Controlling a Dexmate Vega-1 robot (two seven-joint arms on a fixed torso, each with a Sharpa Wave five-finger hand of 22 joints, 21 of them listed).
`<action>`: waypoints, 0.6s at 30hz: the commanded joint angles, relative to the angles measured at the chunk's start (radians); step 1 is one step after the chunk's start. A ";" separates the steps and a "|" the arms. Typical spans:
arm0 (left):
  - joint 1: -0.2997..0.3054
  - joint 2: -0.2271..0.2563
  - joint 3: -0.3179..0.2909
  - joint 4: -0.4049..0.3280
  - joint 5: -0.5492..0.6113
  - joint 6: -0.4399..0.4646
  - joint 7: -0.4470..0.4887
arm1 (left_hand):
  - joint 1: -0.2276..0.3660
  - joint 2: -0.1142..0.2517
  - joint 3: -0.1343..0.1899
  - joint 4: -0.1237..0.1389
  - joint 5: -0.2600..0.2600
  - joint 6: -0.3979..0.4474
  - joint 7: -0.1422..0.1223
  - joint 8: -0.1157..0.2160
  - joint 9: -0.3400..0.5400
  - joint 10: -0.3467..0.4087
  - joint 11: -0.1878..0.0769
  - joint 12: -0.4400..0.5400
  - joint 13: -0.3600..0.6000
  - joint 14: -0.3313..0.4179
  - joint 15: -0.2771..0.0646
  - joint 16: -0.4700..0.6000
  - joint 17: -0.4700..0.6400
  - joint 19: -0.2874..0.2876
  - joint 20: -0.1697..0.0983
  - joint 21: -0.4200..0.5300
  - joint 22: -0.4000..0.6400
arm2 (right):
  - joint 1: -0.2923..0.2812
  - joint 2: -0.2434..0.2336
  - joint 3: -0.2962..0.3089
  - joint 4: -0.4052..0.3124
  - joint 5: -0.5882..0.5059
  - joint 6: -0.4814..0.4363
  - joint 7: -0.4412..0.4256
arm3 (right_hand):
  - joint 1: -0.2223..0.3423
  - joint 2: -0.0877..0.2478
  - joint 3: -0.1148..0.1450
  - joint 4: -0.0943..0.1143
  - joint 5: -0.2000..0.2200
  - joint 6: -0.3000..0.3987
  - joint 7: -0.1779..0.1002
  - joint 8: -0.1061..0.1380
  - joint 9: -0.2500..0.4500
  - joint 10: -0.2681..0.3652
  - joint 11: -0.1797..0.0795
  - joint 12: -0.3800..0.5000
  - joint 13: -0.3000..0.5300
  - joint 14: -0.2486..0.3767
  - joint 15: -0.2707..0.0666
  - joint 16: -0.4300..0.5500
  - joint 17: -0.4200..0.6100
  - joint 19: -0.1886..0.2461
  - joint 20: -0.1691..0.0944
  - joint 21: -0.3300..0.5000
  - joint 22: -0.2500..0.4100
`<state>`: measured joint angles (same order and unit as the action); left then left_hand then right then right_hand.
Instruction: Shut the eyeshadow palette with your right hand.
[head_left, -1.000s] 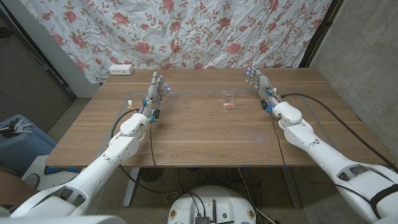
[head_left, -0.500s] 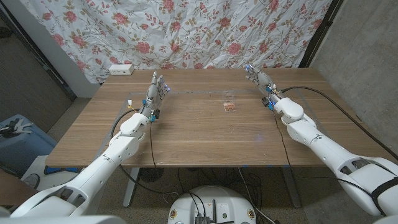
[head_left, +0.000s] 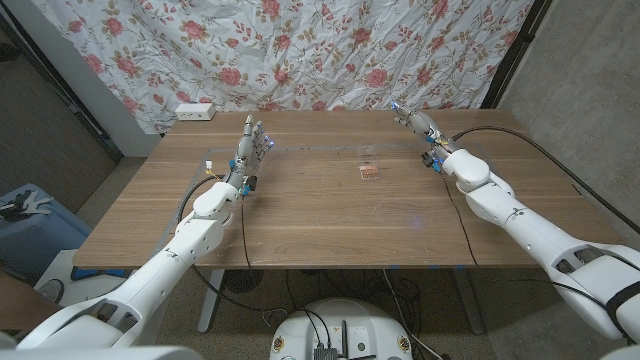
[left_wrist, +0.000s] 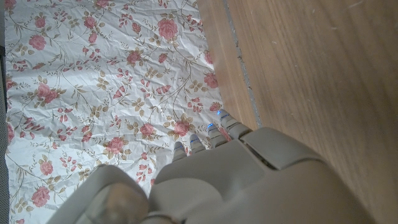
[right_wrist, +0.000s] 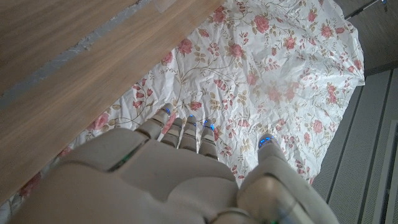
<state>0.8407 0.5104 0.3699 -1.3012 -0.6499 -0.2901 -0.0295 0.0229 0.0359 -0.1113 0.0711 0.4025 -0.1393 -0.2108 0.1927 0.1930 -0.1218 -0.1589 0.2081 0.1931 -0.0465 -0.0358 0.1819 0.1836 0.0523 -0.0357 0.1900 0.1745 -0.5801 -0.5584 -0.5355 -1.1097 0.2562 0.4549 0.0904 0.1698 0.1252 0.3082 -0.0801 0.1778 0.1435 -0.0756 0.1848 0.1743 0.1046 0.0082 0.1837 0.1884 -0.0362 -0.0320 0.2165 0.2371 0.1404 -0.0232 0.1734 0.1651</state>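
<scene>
Palette (head_left: 371, 171) lies open near desk (head_left: 300, 220) centre, a little toward twelve o'clock, its long axis hard to read at this size, seemingly twelve to six. Right robot hand (head_left: 418, 125) hangs released, fingers apart and holding nothing, over the far edge at about one to two o'clock from the palette, well apart from it; left robot hand (head_left: 250, 146), also released and empty, waits at about ten o'clock, farther off. Judged need: right hand travels toward seven o'clock across bare wood, no obstacles between.
</scene>
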 joint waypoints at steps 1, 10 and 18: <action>0.000 0.000 0.000 0.000 0.000 0.000 0.000 | 0.000 0.007 -0.001 0.004 0.004 0.000 -0.009 0.006 0.003 -0.001 -0.006 0.005 0.003 -0.010 -0.070 0.007 0.003 0.008 -0.011 0.007 0.004 | 0.016 -0.064 -0.037 -0.113 -0.119 -0.140 -0.035 | -0.008 0.003 0.001 -0.006 0.000 -0.008 0.002 -0.004 0.003 -0.012 -0.001 -0.004 0.005 -0.018 -0.001 -0.006 0.002 -0.010 0.001 -0.001 0.003; 0.000 0.000 0.000 0.000 0.000 0.000 0.000 | 0.000 0.007 -0.001 0.004 0.004 0.000 -0.009 0.006 0.003 0.000 -0.008 0.006 0.003 -0.010 -0.071 0.008 0.003 0.008 -0.010 0.006 0.004 | 0.031 -0.089 -0.064 -0.159 -0.189 -0.200 -0.044 | -0.016 -0.001 -0.001 -0.007 -0.001 -0.025 0.000 -0.007 0.004 -0.041 -0.003 -0.005 0.005 -0.037 0.006 -0.010 0.003 -0.031 0.006 0.000 0.004; 0.000 0.000 0.000 0.000 0.000 0.000 0.000 | 0.000 0.006 0.000 0.004 0.004 0.000 -0.009 0.006 0.003 -0.001 -0.006 0.005 0.003 -0.010 -0.071 0.008 0.003 0.008 -0.010 0.006 0.004 | 0.054 -0.103 -0.092 -0.169 -0.274 -0.213 -0.063 | -0.030 -0.007 -0.006 -0.004 -0.002 -0.016 0.001 -0.001 0.004 -0.055 -0.012 -0.002 0.005 -0.053 -0.006 -0.012 0.005 -0.050 0.010 0.002 0.004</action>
<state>0.8406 0.5105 0.3699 -1.3012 -0.6499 -0.2900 -0.0296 0.0229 0.0359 -0.1113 0.0711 0.4025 -0.1393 -0.2108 0.1927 0.1930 -0.1218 -0.1588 0.2081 0.1931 -0.0465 -0.0357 0.1819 0.1836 0.0522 -0.0357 0.1899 0.1744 -0.5516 -0.6352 -0.5924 -1.2454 0.0854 0.2857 0.0482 0.1513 0.1226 0.3052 -0.0830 0.1778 0.1208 -0.0770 0.1809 0.1743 0.0549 -0.0001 0.1809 0.1883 -0.0788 -0.0285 0.2068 0.2397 0.0940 -0.0126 0.1734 0.1650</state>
